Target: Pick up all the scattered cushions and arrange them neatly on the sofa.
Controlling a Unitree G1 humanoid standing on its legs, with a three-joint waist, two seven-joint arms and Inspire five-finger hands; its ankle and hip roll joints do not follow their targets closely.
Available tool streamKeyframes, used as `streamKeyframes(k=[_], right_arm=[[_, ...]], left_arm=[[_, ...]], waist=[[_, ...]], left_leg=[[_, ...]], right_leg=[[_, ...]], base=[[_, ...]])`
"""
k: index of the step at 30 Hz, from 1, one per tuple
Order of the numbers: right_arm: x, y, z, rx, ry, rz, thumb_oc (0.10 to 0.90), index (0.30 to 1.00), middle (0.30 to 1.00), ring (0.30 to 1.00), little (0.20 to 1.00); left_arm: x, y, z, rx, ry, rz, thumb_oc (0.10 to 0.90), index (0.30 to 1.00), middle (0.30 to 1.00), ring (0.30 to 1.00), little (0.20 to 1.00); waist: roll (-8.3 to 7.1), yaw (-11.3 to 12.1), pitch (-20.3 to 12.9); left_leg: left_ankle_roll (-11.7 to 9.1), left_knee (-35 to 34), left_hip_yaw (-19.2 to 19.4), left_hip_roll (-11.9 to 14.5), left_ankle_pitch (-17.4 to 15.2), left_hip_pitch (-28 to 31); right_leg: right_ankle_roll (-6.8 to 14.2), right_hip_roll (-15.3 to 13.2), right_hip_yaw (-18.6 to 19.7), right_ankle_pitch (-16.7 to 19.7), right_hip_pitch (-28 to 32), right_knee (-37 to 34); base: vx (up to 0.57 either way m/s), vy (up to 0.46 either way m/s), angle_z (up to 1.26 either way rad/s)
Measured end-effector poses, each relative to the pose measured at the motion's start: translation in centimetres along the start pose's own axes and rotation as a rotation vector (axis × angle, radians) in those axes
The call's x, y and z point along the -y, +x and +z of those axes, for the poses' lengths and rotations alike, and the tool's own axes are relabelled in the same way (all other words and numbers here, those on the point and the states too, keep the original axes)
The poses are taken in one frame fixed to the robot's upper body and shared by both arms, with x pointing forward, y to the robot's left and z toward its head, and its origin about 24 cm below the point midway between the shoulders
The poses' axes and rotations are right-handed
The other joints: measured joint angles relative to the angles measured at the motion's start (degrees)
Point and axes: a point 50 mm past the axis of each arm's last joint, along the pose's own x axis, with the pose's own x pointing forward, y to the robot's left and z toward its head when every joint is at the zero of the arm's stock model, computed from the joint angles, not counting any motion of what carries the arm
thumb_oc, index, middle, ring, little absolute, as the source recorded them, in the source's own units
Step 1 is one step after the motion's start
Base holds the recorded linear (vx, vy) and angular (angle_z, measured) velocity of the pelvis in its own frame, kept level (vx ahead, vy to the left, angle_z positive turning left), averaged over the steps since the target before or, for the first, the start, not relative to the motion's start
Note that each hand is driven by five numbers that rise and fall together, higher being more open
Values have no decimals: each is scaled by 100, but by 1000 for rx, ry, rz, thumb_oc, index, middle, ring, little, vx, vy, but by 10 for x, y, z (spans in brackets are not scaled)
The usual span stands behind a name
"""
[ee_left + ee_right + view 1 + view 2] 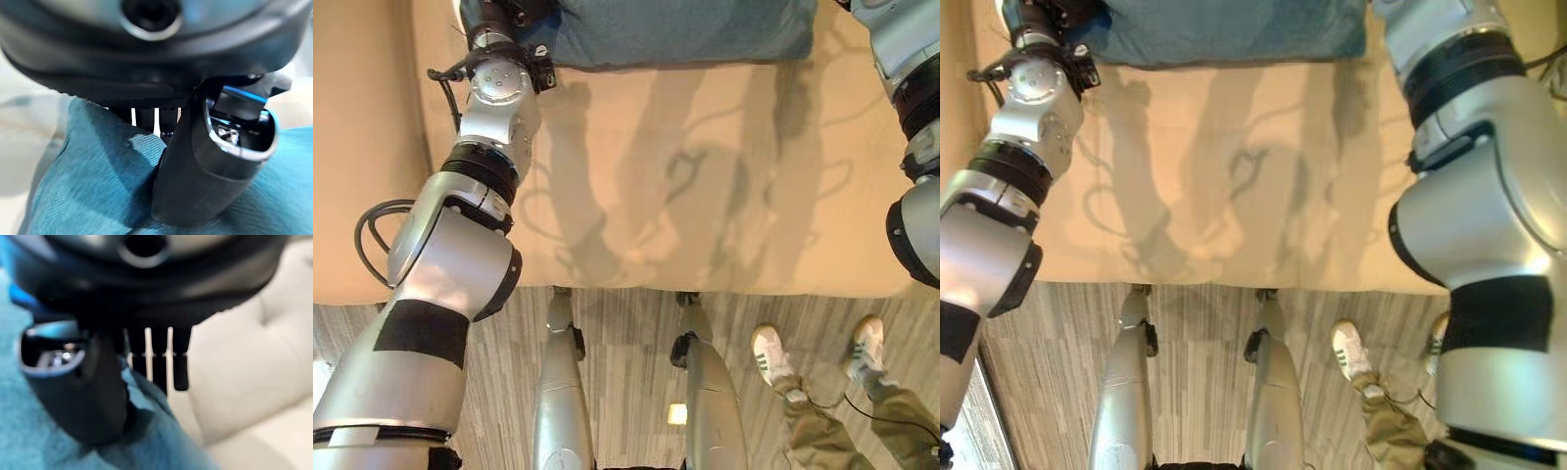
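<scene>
At far left, our left hand [205,161] pinches one end of the teal cushion [675,34], thumb over fabric. The cushion's long axis runs sideways along the rear of the cream sofa [705,196]. At right, our right hand [93,391] pinches its other end.

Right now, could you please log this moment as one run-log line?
left hand: pinching teal cushion | right hand: pinching same cushion | cushion: on beige sofa seat | person's shoes: floor nearby

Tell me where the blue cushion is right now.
The cushion lies at the far side of the sofa seat in the eye views, held at each end between the left robot hand and the right robot hand.
</scene>
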Motion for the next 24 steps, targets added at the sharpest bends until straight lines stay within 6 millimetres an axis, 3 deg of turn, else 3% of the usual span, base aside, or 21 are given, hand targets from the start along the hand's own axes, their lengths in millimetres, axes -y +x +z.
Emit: streamKeyframes(k=[1,2,3,6,8,11,15,18,20,23,24], right_arm=[[2,1,0,-9,25,-6,800,900,900,900,900],[2,1,3,-14,64,-4,800,900,900,900,900],[7,2,-1,-36,98,-17,800,900,900,900,900],[9,3,-10,-111,214,-27,800,900,900,900,900],[7,2,-11,-134,275,0,800,900,900,900,900],[19,5,-22,-178,391,-5,800,900,900,900,900],[22,-1,-54,-233,472,4,800,900,900,900,900],[4,-13,-69,-273,653,16,800,900,900,900,900],[-8,-23,-76,-272,678,36,800,900,900,900,900],[-15,-34,-70,-179,738,60,800,900,900,900,900],[-15,-35,-70,-170,749,57,800,900,900,900,900]], left_arm=[[0,1,5,20,27,-10,800,900,900,900,900],[-6,5,16,52,65,-21,800,900,900,900,900],[-4,7,25,81,135,-55,800,900,900,900,900],[7,6,29,76,220,-114,800,900,900,900,900],[1,10,40,75,290,-91,800,900,900,900,900],[-15,15,61,97,249,-83,800,900,900,900,900],[-42,18,84,183,302,-49,800,900,900,900,900],[-67,17,99,242,275,-34,800,900,900,900,900],[-76,16,107,281,269,-19,800,900,900,900,900],[-90,11,120,351,262,-11,800,900,900,900,900],[-92,11,122,361,261,1,800,900,900,900,900]], waist=[[7,51,-6],[10,49,-8],[-3,-20,0],[-11,110,-5],[-13,161,-4],[-11,205,-4],[-5,281,-4],[15,298,5],[61,338,2],[90,337,0],[162,342,8]], left_leg=[[154,-656,2,-5,741,247],[309,-1150,206,131,971,521],[367,-1188,201,49,1027,471],[368,-1130,338,-184,1024,454],[382,-1091,330,-168,1014,453],[386,-1044,340,-151,1020,462],[382,-983,369,-147,1020,530],[381,-1006,431,-163,1018,729],[380,-1055,445,-168,1017,879],[380,-1124,471,-166,1020,998],[380,-1130,462,-162,1020,1039]], right_leg=[[4,89,20,-2,-49,22],[18,199,59,-8,-78,48],[91,100,65,16,-247,184],[129,-78,28,54,-243,78],[130,-64,20,53,-245,110],[155,-37,30,32,-249,125],[178,-19,74,13,-204,161],[189,-39,168,4,-62,166],[215,-43,177,-17,65,141],[234,-42,185,-33,127,146],[235,-42,179,-34,178,143]], base=[[41,10,-30],[35,0,-37],[39,11,-21],[-69,50,5],[23,23,-7],[-4,-7,-7],[-16,2,-6],[-35,14,-5],[-23,-14,-2],[-12,-14,-2],[-19,-46,0]])
